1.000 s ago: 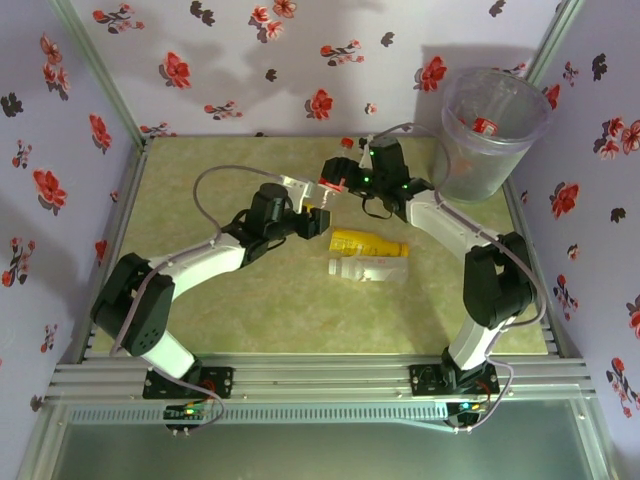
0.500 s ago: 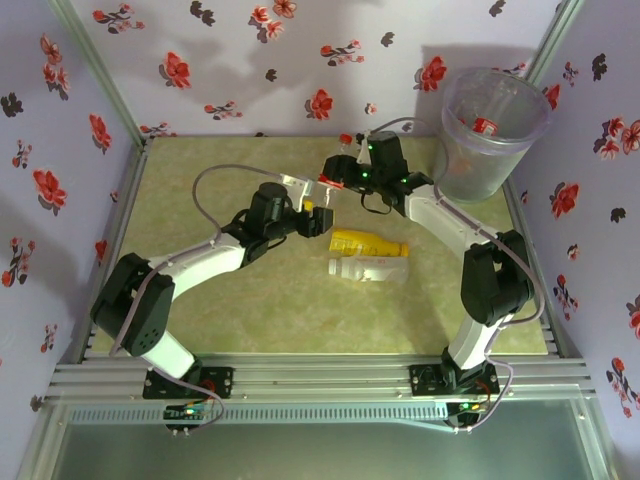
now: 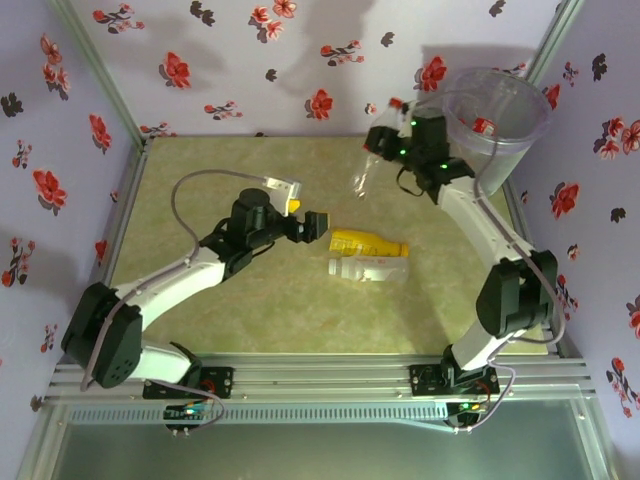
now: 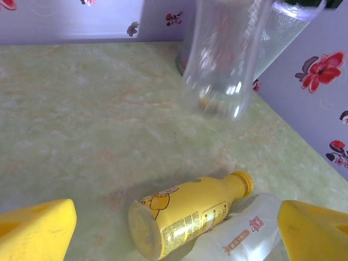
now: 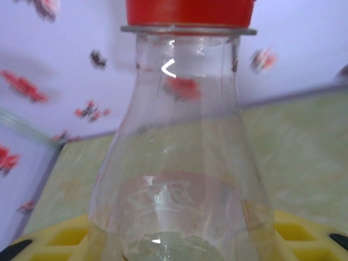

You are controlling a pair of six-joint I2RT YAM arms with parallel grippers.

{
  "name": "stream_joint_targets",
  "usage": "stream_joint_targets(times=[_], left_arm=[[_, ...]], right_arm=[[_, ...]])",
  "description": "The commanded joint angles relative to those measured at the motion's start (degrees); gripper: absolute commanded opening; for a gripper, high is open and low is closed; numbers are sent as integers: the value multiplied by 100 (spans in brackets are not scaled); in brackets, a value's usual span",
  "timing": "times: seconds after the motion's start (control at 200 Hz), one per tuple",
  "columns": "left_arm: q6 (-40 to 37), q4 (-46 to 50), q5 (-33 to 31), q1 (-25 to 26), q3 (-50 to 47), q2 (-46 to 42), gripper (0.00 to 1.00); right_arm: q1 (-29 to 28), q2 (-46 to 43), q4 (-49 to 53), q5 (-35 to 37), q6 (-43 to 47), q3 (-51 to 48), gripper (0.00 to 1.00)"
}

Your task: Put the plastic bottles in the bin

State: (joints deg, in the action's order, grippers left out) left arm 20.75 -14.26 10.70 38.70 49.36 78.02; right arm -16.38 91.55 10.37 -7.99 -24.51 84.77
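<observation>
**Item 1, held bottle** (image 3: 363,178): clear, smooth plastic with a flared shoulder, narrow neck and red screw cap. It is raised above the far part of the table, tilted, just left of the bin. The right gripper (image 3: 385,148) has its jaws pinched across the bottle's body. In the right wrist view, the bottle (image 5: 179,179) stands between yellow fingers (image 5: 304,231). From the left wrist view, the bottle (image 4: 223,60) hangs in front of the bin (image 4: 285,35) and partly screens it.

**Item 2, bin** (image 3: 485,170): a tall, round, translucent grey-purple wastebasket in the far right corner, with a rolled rim. The right arm crosses in front of its wall.

**Item 3, binned bottle** (image 3: 485,125): lies inside the bin. A red label shows, with little else readable.

**Item 4, yellow bottle** (image 3: 368,243): opaque yellow with a printed label and a yellow cap. It lies on its side mid-table with its base towards the left wrist camera (image 4: 185,215).

**Item 5, pale bottle** (image 3: 368,268): cloudy white plastic with red print (image 4: 244,239). It lies on its side, touching the yellow bottle on the near side.

**Item 6, left gripper** (image 3: 306,220): jaws spread wide and holding nothing. It sits just left of the two lying bottles. The blocky yellow fingers (image 4: 35,231) frame both bottles in the left wrist view.

**Item 7, table** (image 3: 200,170): a matt, pale green top with a marbled pattern.

**Item 8, walls** (image 3: 250,70): lilac, printed with red and dark flowers.

**Item 9, front rail** (image 3: 320,385): ribbed aluminium that carries both arm bases.
</observation>
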Motion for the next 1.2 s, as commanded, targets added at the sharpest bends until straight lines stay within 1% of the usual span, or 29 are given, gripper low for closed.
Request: stream_joint_targets(times=[0.0,0.06,0.16,0.415,0.435,0.56,0.745,0.825,0.895,1.195], left_arm=[[136,150,-42,28,-226,-119,96],[204,84,-46,25,-312,-130,96],[297,-31,-42,25,-416,-117,96],[280,-15,-33,30,-402,-35,96],[288,-15,-25,25,-397,-24,96],[289,37,-6,28,-375,-6,96],[304,64,20,24,-388,-10,96],[331,64,46,28,-384,3,96],[347,68,85,24,-367,12,96],[324,234,117,25,-370,-21,96]], right_arm=[[79,-374,-523,1104,1045,176,48],[113,-410,-992,1449,1492,76,48],[128,-405,-1802,1817,2170,-20,48],[127,-283,-3449,2676,3187,-80,48],[126,-269,-3597,2846,3278,-95,48],[145,-114,-4384,3073,3852,-186,48],[162,320,-5708,3468,5037,-230,50],[196,522,-6177,3520,5458,-216,50],[247,660,-6415,3510,5663,-190,50],[471,1033,-6767,3403,6256,-92,48]])
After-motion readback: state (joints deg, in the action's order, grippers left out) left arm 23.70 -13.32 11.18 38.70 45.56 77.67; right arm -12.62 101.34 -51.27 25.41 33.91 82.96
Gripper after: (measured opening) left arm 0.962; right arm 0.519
